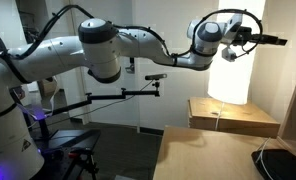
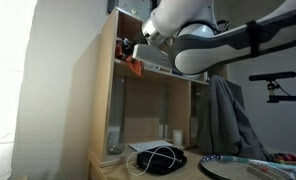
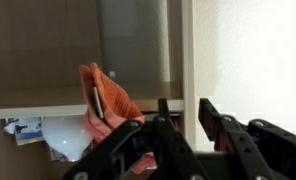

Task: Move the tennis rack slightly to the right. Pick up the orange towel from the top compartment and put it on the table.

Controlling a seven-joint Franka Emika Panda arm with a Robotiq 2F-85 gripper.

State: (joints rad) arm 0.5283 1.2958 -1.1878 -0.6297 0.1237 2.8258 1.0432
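We see the orange towel [image 3: 110, 100] hanging down over the front edge of the top compartment of the shelf [image 2: 101, 90], not yet out. The gripper [image 3: 183, 108] is level with it, jaws partly apart, nothing between them, and the towel is just beside one finger. We think it's lining up a grab. The tennis rack [image 2: 238, 168] lies on the counter [image 2: 106, 172] below.

arm [image 1: 98, 45]: stretched out high, near level | gripper [image 3: 186, 112]: jaws part-way apart, clear gap between them
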